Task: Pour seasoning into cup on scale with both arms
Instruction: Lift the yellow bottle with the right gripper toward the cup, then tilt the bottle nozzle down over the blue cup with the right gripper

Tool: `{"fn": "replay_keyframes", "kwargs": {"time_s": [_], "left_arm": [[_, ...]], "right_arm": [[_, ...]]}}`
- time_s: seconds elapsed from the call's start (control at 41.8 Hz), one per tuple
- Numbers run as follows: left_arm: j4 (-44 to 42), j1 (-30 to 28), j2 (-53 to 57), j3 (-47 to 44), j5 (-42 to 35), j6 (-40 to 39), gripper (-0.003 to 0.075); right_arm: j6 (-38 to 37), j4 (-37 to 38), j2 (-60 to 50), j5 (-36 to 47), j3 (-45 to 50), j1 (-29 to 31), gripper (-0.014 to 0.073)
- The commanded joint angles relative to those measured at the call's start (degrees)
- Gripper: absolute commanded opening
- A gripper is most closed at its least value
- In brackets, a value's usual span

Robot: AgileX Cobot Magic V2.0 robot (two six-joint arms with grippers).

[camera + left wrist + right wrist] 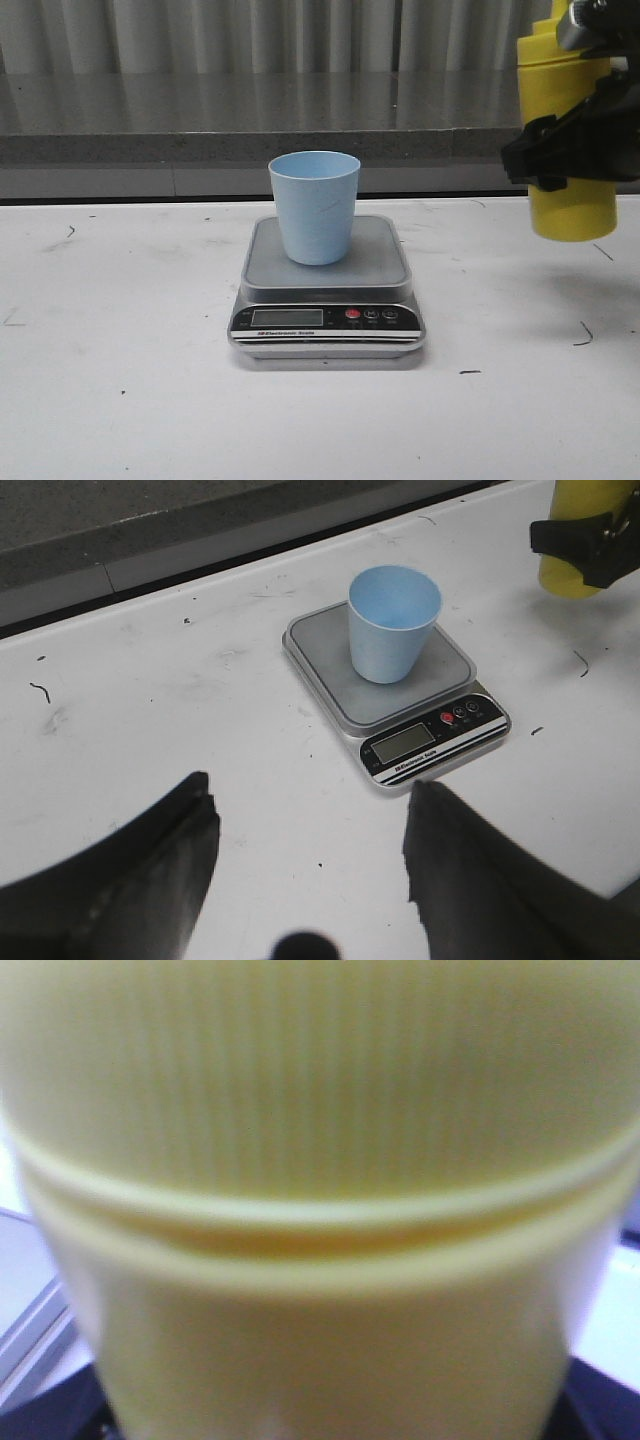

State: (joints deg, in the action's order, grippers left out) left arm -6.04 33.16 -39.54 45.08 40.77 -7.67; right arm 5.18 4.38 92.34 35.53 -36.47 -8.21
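Seasoning: tall opaque yellow plastic bottle [570, 150], ribbed cap, upright, lifted clear of the white table [120, 400]
Right gripper [560, 150]: clamped round the bottle's middle
Left gripper [310, 870]: fingers spread, empty
Cup: small pale blue plastic tumbler [314, 205], on the silver scale [326, 300], well to the right gripper's left

Seasoning bottle [570, 130] top cropped, blurred close-up.

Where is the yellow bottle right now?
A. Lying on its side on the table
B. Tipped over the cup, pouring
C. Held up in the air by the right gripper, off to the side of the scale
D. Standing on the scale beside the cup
C. The yellow bottle hangs upright above the table in the right gripper, well aside from the cup, which stands alone on the scale.
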Motion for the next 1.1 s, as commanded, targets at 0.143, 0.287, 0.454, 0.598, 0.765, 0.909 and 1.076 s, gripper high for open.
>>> {"fn": "replay_keyframes", "kwargs": {"time_s": [0.143,0.287,0.454,0.598,0.765,0.909,1.076], "left_arm": [[0.2,0.0,-0.1,1.6,-4.6,-0.3,0.0409],[0.2,0.0,-0.1,1.6,-4.6,-0.3,0.0409],[0.2,0.0,-0.1,1.6,-4.6,-0.3,0.0409],[0.2,0.0,-0.1,1.6,-4.6,-0.3,0.0409],[0.2,0.0,-0.1,1.6,-4.6,-0.3,0.0409],[0.2,0.0,-0.1,1.6,-4.6,-0.3,0.0409],[0.2,0.0,-0.1,1.6,-4.6,-0.3,0.0409]], "right_arm": [[14.8,8.3,-9.9,-24.4,-11.9,-1.3,0.0291],[20.5,13.0,-9.4,-40.4,-20.0,-5.5,0.0291],[20.9,24.6,-6.0,-54.1,-27.9,-11.3,0.0291],[20.6,35.3,-2.6,-61.0,-32.5,-16.3,0.0291],[20.1,47.8,0.4,-68.0,-35.1,-20.6,0.0291],[16.0,57.4,3.4,-72.1,-36.5,-23.3,0.0291],[12.2,68.3,5.4,-75.5,-36.6,-24.6,0.0291]]}}
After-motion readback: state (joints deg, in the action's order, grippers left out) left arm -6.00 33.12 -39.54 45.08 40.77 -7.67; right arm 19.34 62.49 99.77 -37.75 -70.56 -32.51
